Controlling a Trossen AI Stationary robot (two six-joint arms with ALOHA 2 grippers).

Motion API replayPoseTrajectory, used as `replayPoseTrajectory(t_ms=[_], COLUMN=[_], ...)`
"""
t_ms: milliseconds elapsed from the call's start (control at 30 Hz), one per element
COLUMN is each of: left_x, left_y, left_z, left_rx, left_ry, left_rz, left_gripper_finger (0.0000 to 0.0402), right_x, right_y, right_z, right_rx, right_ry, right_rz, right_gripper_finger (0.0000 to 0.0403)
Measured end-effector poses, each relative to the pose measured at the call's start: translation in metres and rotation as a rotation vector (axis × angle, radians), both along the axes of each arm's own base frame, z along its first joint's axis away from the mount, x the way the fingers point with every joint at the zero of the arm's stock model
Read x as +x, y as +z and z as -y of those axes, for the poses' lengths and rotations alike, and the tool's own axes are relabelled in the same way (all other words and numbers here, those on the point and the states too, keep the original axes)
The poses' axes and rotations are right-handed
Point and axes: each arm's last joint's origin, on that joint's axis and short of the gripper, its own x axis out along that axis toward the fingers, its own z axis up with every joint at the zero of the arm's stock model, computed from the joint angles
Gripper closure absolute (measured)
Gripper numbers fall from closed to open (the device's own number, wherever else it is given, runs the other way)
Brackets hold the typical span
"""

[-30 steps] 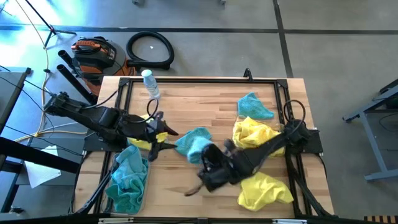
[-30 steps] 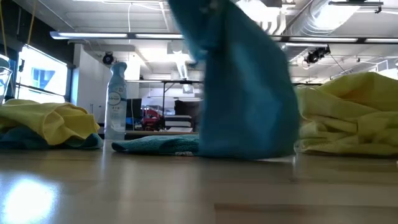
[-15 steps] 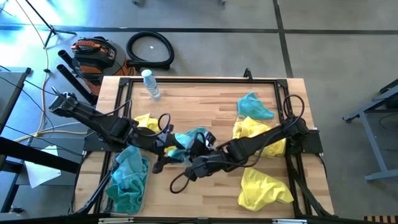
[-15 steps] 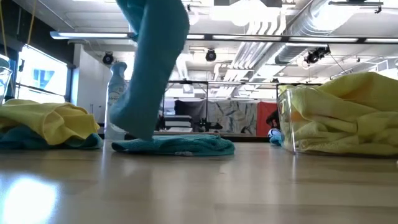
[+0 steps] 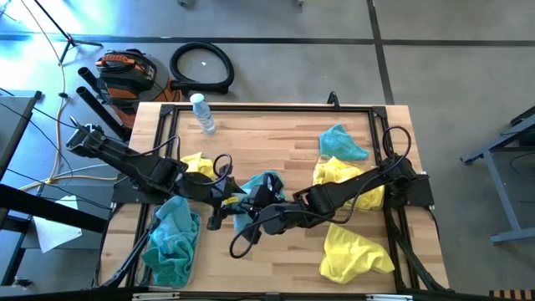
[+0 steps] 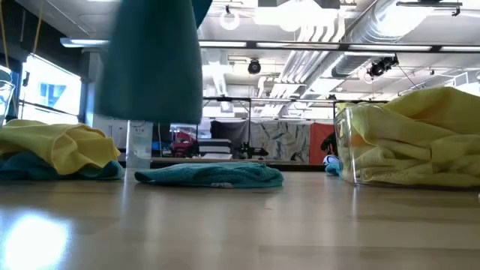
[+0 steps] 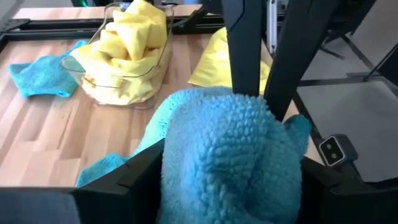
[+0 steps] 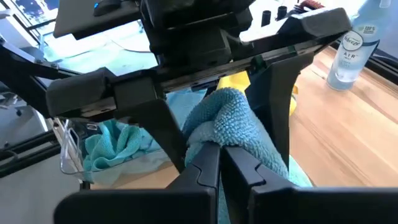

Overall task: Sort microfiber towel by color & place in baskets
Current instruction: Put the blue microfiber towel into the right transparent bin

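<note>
A teal-blue microfiber towel (image 5: pixel 266 182) hangs bunched over the table's middle, with my right gripper (image 8: pixel 219 155) shut on it. My left gripper (image 5: pixel 224 201) is open. Its two fingers stand on either side of the same towel (image 7: pixel 230 143), reaching in from the table's left. The left basket (image 5: pixel 191 251) holds teal towels, and the right basket (image 5: pixel 316 171) holds yellow ones. A teal towel (image 5: pixel 341 142) lies at the far right. One yellow towel (image 5: pixel 355 255) lies at the near right and another (image 5: pixel 196 163) beside the left arm. My right gripper pinches a bunched fold of the teal towel (image 8: pixel 217 127) between its two fingers, coming from the table's right and slanting down. The towel hangs below the fingers, slack and clear of the table (image 6: pixel 154 75). My left gripper: I cannot tell whether its fingers (image 8: pixel 165 124) touch the towel.
A clear spray bottle (image 5: pixel 203 113) stands at the far left of the table. A black frame (image 5: pixel 267 107) runs along the table's edges. Bare wood (image 5: pixel 267 138) lies in the far middle and between the baskets along the near edge.
My right gripper has carried the teal towel up and toward the table's left and has tipped closer to level. The towel's lower end, which touched the table, now hangs clear. My left gripper has come down and toward the towel, and its fingers now flank it.
</note>
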Motion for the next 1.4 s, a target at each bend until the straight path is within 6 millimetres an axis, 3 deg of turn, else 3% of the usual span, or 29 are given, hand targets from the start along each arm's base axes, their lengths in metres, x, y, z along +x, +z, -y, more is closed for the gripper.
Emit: replayPoseTrajectory(t_ms=[167, 400, 600, 800, 1033, 1133, 1400], left_x=[0.000, -0.001, -0.002, -0.009, -0.030, -0.044, -0.078], left_y=[-0.001, -0.001, -0.003, -0.009, -0.002, 0.002, 0.028], left_z=[-0.001, -0.001, -0.002, -0.004, 0.004, 0.007, 0.019], left_rx=[0.010, -0.012, 0.000, -0.015, -0.112, -0.134, -0.175], left_ry=[0.025, 0.053, 0.062, 0.096, 0.147, 0.203, 0.386], left_rz=[-0.006, -0.006, -0.031, -0.118, -0.139, -0.137, -0.237], left_gripper_finger=[0.0221, 0.0382, 0.0381, 0.0394, 0.0394, 0.0395, 0.0396], right_x=[0.000, 0.000, -0.011, -0.043, -0.078, -0.084, -0.100], right_y=[0.000, -0.001, -0.005, -0.007, -0.037, -0.056, -0.111], right_z=[0.000, 0.000, 0.000, -0.002, -0.024, -0.033, -0.043], right_rx=[0.003, 0.053, 0.162, 0.313, 0.246, 0.207, 0.218], right_ry=[-0.001, -0.002, -0.007, -0.013, -0.053, -0.043, 0.041], right_rz=[-0.002, -0.006, -0.104, -0.352, -0.641, -0.686, -0.711], right_gripper_finger=[0.0402, 0.0402, 0.0367, 0.0329, 0.0359, 0.0394, 0.0400])
